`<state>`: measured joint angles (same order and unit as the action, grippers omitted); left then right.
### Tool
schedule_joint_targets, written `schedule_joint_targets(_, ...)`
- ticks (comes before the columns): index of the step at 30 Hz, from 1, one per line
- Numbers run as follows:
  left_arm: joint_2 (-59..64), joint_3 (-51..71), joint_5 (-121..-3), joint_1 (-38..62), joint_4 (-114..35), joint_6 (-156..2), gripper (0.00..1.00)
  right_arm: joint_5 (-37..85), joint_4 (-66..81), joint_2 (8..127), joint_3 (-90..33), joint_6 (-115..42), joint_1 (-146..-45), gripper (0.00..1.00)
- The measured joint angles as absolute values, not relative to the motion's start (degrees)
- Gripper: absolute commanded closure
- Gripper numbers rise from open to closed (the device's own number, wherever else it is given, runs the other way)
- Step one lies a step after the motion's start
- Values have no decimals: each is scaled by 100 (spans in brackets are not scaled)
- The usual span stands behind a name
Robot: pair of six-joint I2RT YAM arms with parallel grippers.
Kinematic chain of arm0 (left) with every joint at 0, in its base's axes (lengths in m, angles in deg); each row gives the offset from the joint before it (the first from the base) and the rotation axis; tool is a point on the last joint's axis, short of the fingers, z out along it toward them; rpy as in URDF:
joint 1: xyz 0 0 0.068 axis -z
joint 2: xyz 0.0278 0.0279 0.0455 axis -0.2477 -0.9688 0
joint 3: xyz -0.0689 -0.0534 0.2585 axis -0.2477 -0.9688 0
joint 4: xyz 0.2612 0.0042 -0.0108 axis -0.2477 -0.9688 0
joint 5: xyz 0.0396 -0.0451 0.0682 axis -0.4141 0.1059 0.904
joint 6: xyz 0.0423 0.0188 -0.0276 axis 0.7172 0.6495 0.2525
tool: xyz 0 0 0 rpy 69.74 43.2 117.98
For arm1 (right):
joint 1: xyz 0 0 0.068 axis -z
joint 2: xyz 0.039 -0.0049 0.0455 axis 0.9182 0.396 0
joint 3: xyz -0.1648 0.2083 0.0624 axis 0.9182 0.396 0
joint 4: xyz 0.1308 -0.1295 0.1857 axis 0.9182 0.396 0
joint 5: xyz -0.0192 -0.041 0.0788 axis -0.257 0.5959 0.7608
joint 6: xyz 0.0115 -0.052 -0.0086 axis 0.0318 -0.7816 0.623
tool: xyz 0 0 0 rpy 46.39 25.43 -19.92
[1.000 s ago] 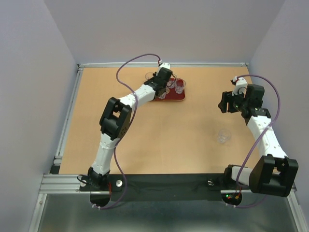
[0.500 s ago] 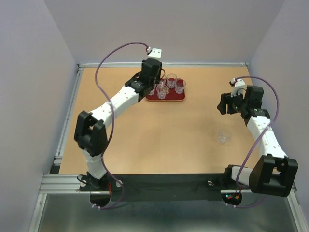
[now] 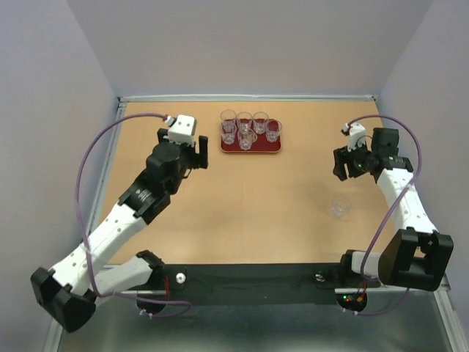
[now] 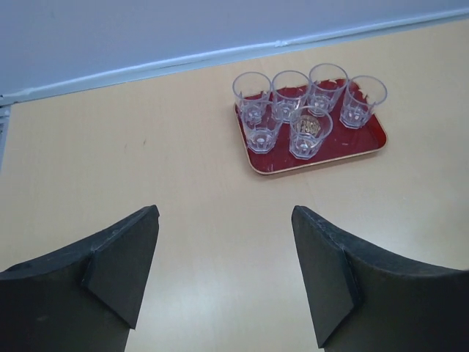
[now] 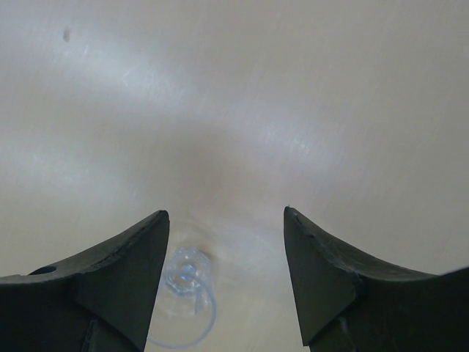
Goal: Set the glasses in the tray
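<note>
One glass (image 3: pixel 338 207) is out on the table (image 3: pixel 256 213), right side, well apart from the tray (image 4: pixel 363 139). The other glasses (image 4: pixel 308 133) stand upright in the tray at far centre. The left wrist view counts six: a far row of four, two nearer, packed close or touching.

Writing: nothing legible. A gold emblem (image 4: pixel 314 125) shows through one near-row glass but is too small to read.

Left arm: elbow swung out low to the near left, forearm running far-right. The left gripper (image 3: pixel 199 152) sits just left of the tray and nearer, aimed at it. Its fingers are spread wide and hold nothing.

Right arm: folded up along the right edge. The right gripper (image 3: pixel 341 163) is far of the lone glass and tipped down at the table. Its fingers are apart and empty.

View differences: the left wrist view separates the rows in the tray most clearly, since the top view shows them smaller. Only the right wrist view shows the lone glass (image 5: pixel 185 293) low between the fingers, partly behind the left-hand finger (image 5: pixel 117 279) and not touched. Only the top view gives the arm poses.
</note>
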<state>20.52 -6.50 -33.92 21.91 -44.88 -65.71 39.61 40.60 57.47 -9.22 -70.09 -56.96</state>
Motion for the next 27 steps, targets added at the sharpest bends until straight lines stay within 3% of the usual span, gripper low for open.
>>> schedule_joint_targets(6, 3330, -1761, -3376, 2189, -4390, -6532, 15, 3395, 4879, 5823, -988, -7505, -5693, 31)
schedule_joint_targets(21, 3413, -1920, -3501, 2186, -4431, -6482, 15, 3015, 5688, 5659, -496, -7776, -5693, 32)
schedule_joint_targets(27, 3424, -1920, -3527, 2186, -4431, -6482, 15, 2951, 5765, 5631, -380, -7873, -5693, 47)
